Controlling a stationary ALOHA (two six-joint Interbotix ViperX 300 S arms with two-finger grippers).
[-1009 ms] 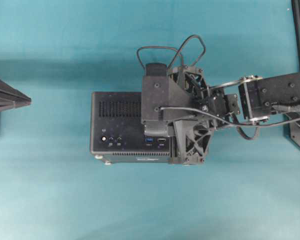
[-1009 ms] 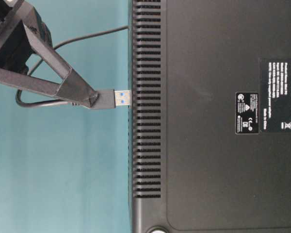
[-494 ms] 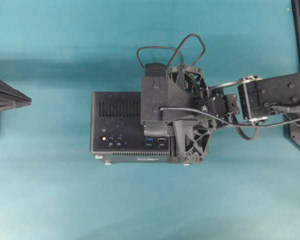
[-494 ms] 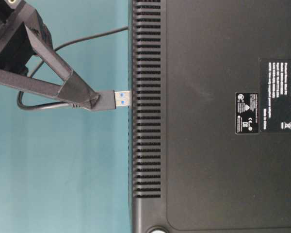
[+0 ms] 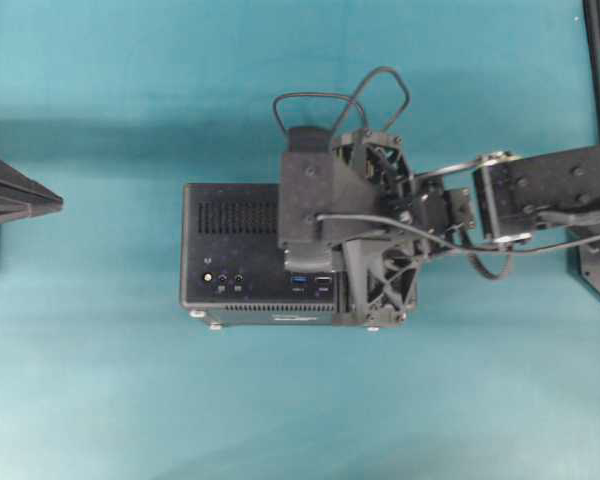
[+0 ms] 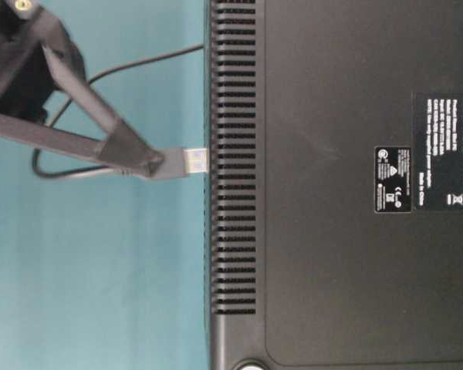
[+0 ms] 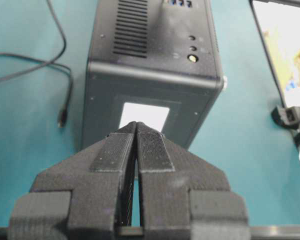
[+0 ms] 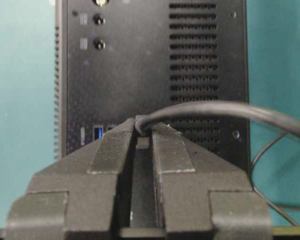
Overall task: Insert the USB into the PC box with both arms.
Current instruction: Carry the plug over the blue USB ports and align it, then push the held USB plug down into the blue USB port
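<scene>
The right end effector (image 6: 150,163) pinches the USB (image 6: 187,162) plug at the PC box (image 6: 339,185); the left end effector (image 7: 136,131) is closed, empty. If the plug sits off the blue port (image 8: 97,132), pushing may jam it or shove the box.

PC box (image 6: 339,185) cropped by frame edges

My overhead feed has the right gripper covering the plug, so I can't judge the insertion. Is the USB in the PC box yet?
Observer: Not seated. From table level, the metal tip of the USB sits just at the face of the PC box, with its shell still exposed.
Operator: Is the grip sound?
Observer: Right wrist view: the right gripper is clamped on the plug, and the cable exits between the fingertips.
Operator: And the left gripper?
Observer: Left wrist view: the left gripper is shut, empty, and short of the box's labelled end.
</scene>
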